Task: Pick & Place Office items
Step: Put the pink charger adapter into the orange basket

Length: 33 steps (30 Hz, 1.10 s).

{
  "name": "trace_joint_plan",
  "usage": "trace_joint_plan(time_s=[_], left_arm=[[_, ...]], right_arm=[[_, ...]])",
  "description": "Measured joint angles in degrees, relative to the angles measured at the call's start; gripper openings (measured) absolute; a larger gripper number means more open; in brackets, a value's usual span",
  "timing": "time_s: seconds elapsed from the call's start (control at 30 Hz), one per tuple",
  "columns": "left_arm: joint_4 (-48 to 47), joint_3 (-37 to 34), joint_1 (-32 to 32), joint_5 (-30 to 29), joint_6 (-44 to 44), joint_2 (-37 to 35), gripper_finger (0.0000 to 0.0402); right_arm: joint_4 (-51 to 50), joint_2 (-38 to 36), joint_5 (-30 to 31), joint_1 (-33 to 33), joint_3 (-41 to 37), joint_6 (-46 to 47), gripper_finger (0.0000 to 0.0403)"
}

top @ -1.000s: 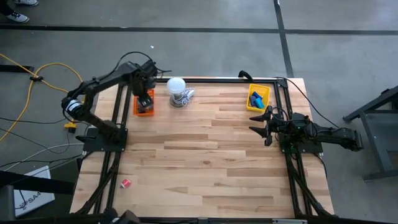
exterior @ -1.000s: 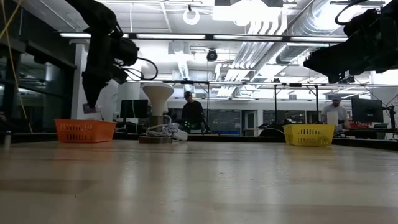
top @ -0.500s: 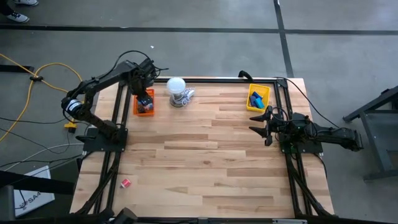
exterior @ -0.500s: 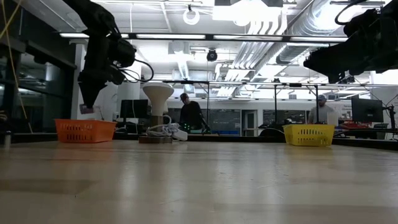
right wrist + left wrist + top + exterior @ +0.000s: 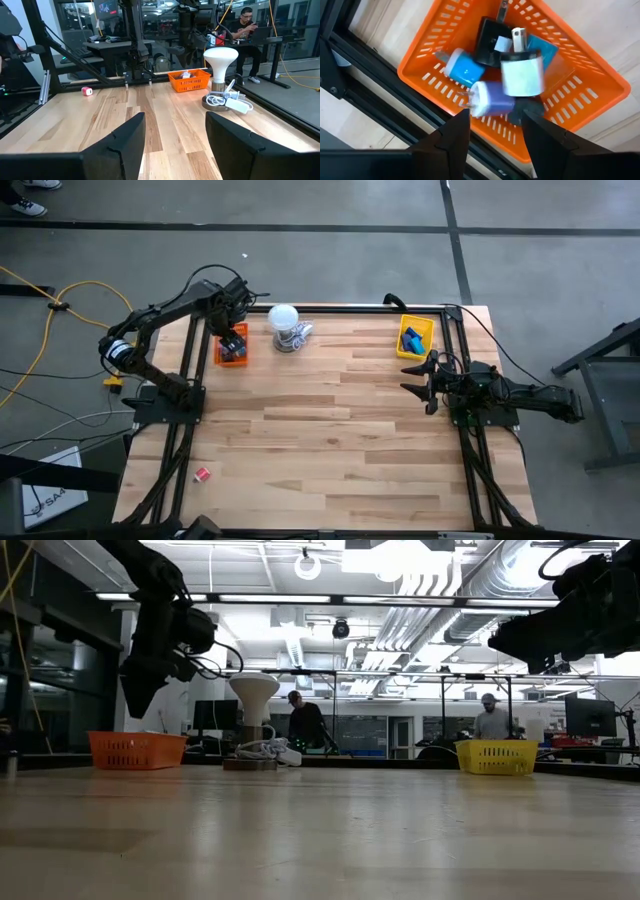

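Hovering over the orange tray (image 5: 420,75), the left gripper (image 5: 492,130) stood parted and empty.
Blue, white and black office items (image 5: 510,75) lay heaped in it, partly hiding each other; the yellow tray (image 5: 414,337) held blue pieces; the right gripper (image 5: 418,377) waited open beside it.

A grey concrete floor (image 5: 320,240) crossed by dark seams surrounds the pale wooden surface (image 5: 330,430). Overhead run silver ducts (image 5: 440,580) and strip lights (image 5: 300,598). Beyond, glass partitions (image 5: 370,730), desks (image 5: 260,42), and a seated person (image 5: 245,22).
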Motion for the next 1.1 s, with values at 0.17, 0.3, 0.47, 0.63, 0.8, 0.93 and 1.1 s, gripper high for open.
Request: trace_joint_plan(time_s=[0.17,0.3,0.47,0.63,0.8,0.93,1.1], left_arm=[[0.1,0.0,0.0,0.0,0.3,0.0,0.0169],[0.3,0.1,0.2,1.2,1.6,-0.6,0.0169],[0.5,1.1,0.0,1.6,3.3,-3.5,0.0169],[0.5,1.2,-1.8,1.2,4.4,-6.1,0.0169],[0.5,1.2,-3.1,0.6,4.4,-6.9,0.0169],[0.3,1.2,-3.5,2.2,4.4,-6.9,0.0169],[-1.1,1.2,-8.5,7.9,3.0,-6.9,0.0169]], right_arm=[[0.0,0.0,0.0,0.0,0.0,0.0,0.0195],[0.0,0.0,0.0,0.0,0.0,0.0,0.0195],[0.0,0.0,0.0,0.0,0.0,0.0,0.0195],[0.0,0.0,0.0,0.0,0.0,0.0,0.0195],[0.0,0.0,0.0,0.0,0.0,0.0,0.0195],[0.0,0.0,0.0,0.0,0.0,0.0,0.0195],[0.0,0.0,0.0,0.0,0.0,0.0,0.0195]])
